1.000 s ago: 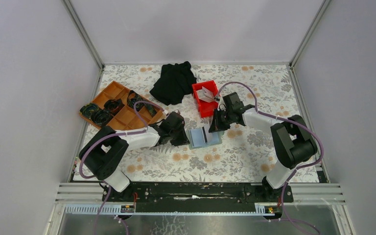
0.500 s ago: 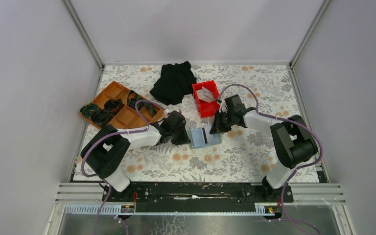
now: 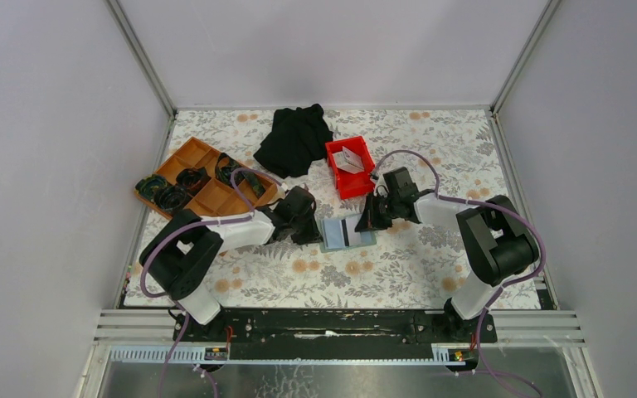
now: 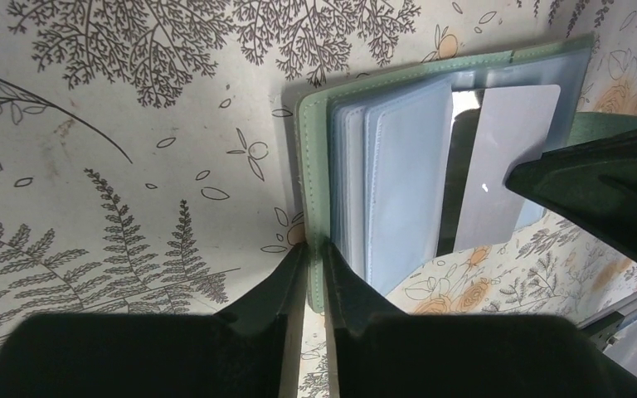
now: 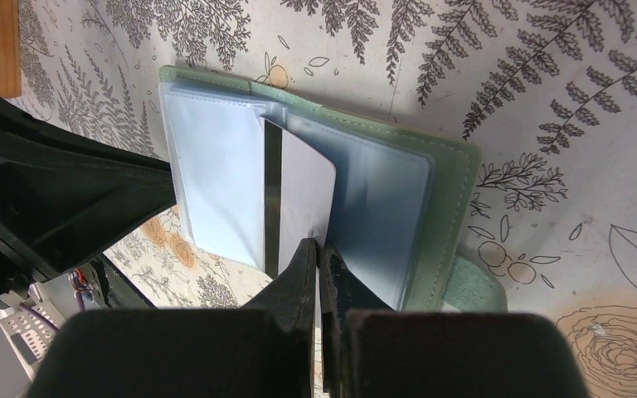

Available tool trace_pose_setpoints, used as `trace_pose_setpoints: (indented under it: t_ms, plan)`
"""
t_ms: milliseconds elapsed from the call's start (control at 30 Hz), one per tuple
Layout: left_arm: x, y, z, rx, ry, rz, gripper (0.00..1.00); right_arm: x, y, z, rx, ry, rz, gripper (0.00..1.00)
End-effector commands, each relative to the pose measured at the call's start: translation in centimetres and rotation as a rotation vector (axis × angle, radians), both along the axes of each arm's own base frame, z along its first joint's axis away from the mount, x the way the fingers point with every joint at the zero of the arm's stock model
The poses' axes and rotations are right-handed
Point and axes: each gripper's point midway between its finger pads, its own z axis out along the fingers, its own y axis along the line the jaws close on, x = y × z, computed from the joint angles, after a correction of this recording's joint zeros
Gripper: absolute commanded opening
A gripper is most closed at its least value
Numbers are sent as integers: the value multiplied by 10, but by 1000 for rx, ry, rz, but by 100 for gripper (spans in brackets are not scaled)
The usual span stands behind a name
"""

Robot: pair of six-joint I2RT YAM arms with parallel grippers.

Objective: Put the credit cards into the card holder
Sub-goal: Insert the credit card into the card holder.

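Note:
The grey-green card holder [image 3: 347,233] lies open on the floral table, its pale clear sleeves up. My left gripper [image 4: 315,249] is shut on the holder's green left edge [image 4: 313,166]. My right gripper [image 5: 322,245] is shut on a white credit card [image 5: 305,195] with a dark stripe, and the card stands partly inside a sleeve at the holder's middle [image 5: 216,174]. The same card shows in the left wrist view [image 4: 506,157]. More white cards [image 3: 350,157] lie in the red bin.
A red plastic bin [image 3: 337,178] stands just behind the holder. A black cloth [image 3: 295,139] lies at the back. An orange compartment tray [image 3: 199,195] with dark items sits at the left.
My right gripper has moved down and left toward the holder, carrying the card further into the sleeve. My left gripper has held the holder's edge.

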Motion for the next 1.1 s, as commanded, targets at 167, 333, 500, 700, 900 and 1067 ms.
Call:
trace_pose_setpoints:
  t_ms: [167,333,500,700,900,1067]
  plan:
    - [-18,21,-38,134,89,-14,17,-20,1,-9,2,58,48,0]
    - [-18,23,-40,146,97,-15,17,-22,1,-13,-1,71,55,0]
    - [-18,21,-40,143,99,-18,17,-22,2,-15,-15,69,60,0]
    - [-18,20,-40,141,101,-21,16,-19,5,-9,-75,36,70,11]
    - [-21,21,-40,135,98,-16,16,-13,1,4,-108,8,49,31]
    - [-22,22,-38,128,94,-14,16,-12,-3,12,-125,-13,26,35]
